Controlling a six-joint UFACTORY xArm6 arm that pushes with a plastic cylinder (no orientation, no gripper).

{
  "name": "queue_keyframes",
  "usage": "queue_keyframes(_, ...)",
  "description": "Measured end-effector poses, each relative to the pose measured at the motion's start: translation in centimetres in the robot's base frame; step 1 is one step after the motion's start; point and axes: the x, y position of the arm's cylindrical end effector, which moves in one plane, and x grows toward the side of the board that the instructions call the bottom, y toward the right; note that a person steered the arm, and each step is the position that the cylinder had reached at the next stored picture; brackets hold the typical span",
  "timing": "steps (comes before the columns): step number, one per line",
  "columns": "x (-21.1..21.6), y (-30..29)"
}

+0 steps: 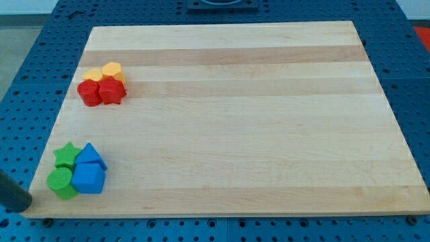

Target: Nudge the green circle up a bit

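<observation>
The green circle sits near the board's bottom left corner, touching a blue block on its right. A green star lies just above it, next to a second blue block. My rod enters from the view's left edge, and my tip rests at the bottom left, just off the board's edge. The tip is left of and slightly below the green circle, apart from it.
A cluster at the upper left holds two yellow blocks and two red blocks. The wooden board lies on a blue perforated table.
</observation>
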Motion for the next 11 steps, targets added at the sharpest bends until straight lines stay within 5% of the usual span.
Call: queue_keyframes(11, -1.2, 7.2)
